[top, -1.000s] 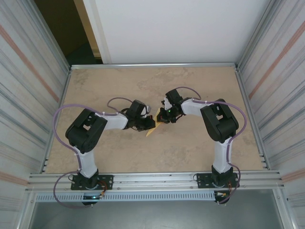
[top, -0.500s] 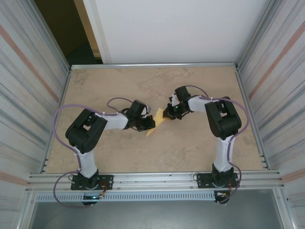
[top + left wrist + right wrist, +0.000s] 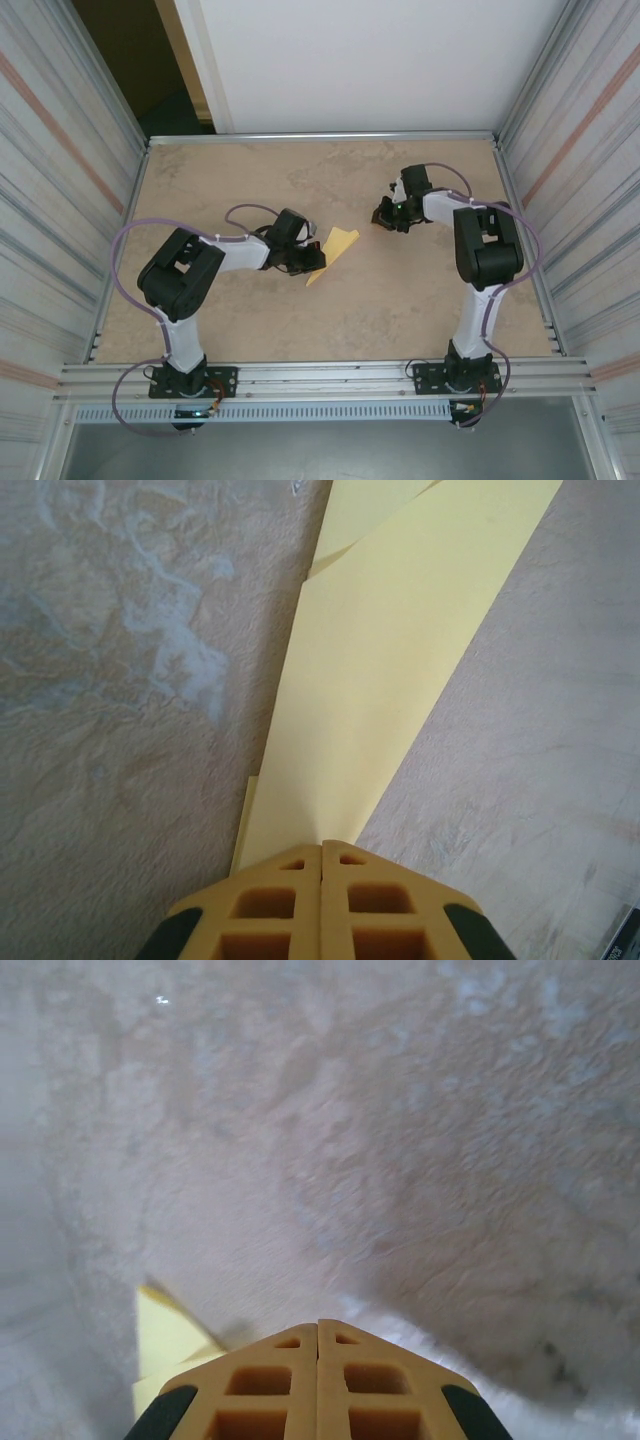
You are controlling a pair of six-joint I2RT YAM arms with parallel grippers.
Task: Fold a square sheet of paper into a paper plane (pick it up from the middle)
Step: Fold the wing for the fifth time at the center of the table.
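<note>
A: Start with the big things. How was it laid out?

B: The tabletop carried both arms. The left arm reached in toward the middle, and the right arm was stretched toward the far right part, well short of the far edge.

A: And the paper?

B: It was no flat square. It lay about the middle of the tabletop as a narrow pointed wedge with layered flaps, so I called it the paper plane. Its point faced the near edge and its wide end the far edge.

A: Which step was that, in your judgement?

B: Late folding. The body was creased and one hand was pinning it while the other stood off. The next move probably called for the right arm to come in at the wide end and lift or crease a wing without dragging the paper from under the left.

A: The fingers?

B: The left fingers were closed, tips on the narrow end, with the paper fanning out ahead of them. I couldn't tell whether a layer was pinched between them or only pressed down. The right fingers were closed on nothing, well apart from the plane on its right-hand side.
</note>
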